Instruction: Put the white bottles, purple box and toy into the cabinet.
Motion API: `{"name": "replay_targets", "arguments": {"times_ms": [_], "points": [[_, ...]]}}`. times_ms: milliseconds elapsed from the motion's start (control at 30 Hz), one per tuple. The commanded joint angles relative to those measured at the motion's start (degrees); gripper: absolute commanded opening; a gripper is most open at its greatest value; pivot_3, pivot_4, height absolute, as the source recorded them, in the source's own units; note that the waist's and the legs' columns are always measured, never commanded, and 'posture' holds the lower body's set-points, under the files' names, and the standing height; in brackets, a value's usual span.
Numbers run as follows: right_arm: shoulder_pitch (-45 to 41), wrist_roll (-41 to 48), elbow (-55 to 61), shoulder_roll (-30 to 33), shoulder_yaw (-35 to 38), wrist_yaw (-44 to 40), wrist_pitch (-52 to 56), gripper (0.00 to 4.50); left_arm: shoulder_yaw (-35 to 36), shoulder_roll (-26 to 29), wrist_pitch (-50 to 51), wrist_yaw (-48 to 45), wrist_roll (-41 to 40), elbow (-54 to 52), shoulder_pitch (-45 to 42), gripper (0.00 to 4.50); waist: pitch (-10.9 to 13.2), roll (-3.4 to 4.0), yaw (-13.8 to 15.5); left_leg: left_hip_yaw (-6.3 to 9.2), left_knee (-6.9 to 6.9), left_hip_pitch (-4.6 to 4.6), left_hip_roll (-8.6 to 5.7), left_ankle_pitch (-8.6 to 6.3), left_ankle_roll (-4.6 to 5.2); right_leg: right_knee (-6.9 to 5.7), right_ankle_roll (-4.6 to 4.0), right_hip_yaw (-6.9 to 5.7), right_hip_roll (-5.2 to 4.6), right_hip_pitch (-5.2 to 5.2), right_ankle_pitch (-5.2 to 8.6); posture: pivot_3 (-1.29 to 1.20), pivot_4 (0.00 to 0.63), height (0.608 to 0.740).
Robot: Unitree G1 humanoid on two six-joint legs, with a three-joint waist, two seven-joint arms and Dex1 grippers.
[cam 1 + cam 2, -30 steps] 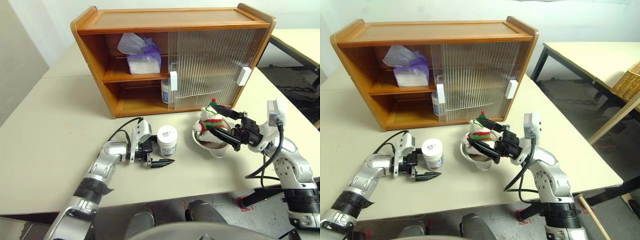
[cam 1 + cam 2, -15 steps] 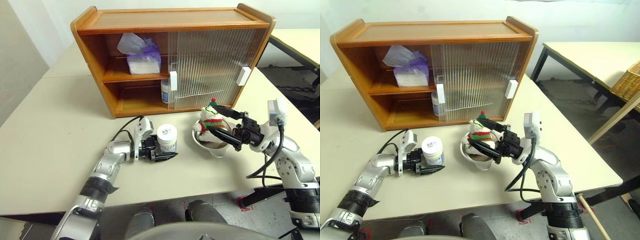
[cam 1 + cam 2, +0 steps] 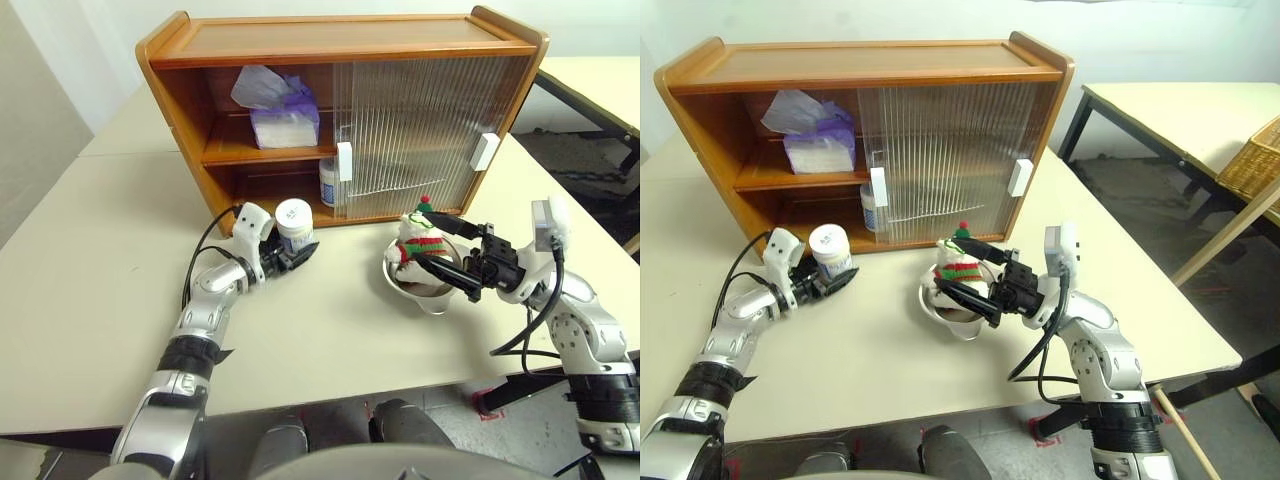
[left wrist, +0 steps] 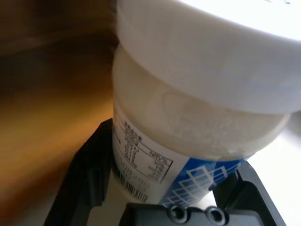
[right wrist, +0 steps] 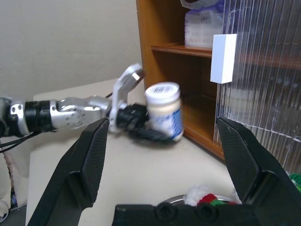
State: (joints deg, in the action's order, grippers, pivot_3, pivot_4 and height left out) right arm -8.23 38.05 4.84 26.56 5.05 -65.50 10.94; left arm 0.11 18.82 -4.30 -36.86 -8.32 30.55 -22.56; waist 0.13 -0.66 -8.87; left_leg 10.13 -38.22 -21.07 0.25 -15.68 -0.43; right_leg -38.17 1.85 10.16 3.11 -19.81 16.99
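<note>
One white bottle (image 3: 294, 223) sits clamped in my left gripper (image 3: 287, 252), left of centre, near the cabinet (image 3: 190, 130) shelf edge. It could clip that edge and slip free. My right gripper (image 3: 447, 256), jaws apart, hovers around the toy (image 3: 418, 237).

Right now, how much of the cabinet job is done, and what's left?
Done: the purple box sits on the cabinet top shelf, and one white bottle stands on the bottom shelf. In hand: the left end effector grips the second white bottle in front of the open side. Left: the toy in the steel bowl, by the open right end effector.
</note>
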Motion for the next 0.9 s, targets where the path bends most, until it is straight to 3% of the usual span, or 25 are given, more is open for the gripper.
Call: {"name": "replay_targets", "arguments": {"times_ms": [33,267,600,900], "points": [[-0.4,-0.4,0.5,-0.1,-0.5,0.2,0.4,4.5,1.4,-2.2,-0.8,4.0,0.2,3.3,-3.1,3.18,0.0,-0.01,0.0,0.0,-0.02,0.01,-0.01,0.0,0.0,0.01,0.04,0.01,0.0,0.04,0.02,-0.23,0.0,0.74],[-0.7,-0.3,1.1,-0.1,-0.4,0.7,0.8,4.5,1.5,-4.8,-1.9,9.8,2.4,6.8,-6.8,3.18,0.1,-0.13,-0.2,0.01,-0.24,0.05,-0.08,-0.01,0.04,0.08,0.21,0.06,0.0,0.25,-0.01,-0.24,0.0,0.74],[-1.0,-0.3,0.6,0.3,-0.2,0.4,0.7,4.5,1.9,-4.2,-0.7,15.0,3.6,10.3,-8.5,3.18,0.1,-0.22,-0.6,0.02,-0.3,0.09,-0.11,-0.01,0.05,0.08,0.39,0.06,0.01,0.32,0.06,-0.24,0.0,0.74],[-1.1,-0.6,0.4,0.2,-0.5,0.2,0.4,4.5,4.5,-5.6,-1.4,21.4,3.9,21.9,-16.4,3.18,0.2,-0.32,-0.6,0.03,-0.53,0.1,-0.14,-0.03,0.1,0.09,0.4,0.06,0.0,0.45,-0.02,-0.23,0.0,0.74]]}}
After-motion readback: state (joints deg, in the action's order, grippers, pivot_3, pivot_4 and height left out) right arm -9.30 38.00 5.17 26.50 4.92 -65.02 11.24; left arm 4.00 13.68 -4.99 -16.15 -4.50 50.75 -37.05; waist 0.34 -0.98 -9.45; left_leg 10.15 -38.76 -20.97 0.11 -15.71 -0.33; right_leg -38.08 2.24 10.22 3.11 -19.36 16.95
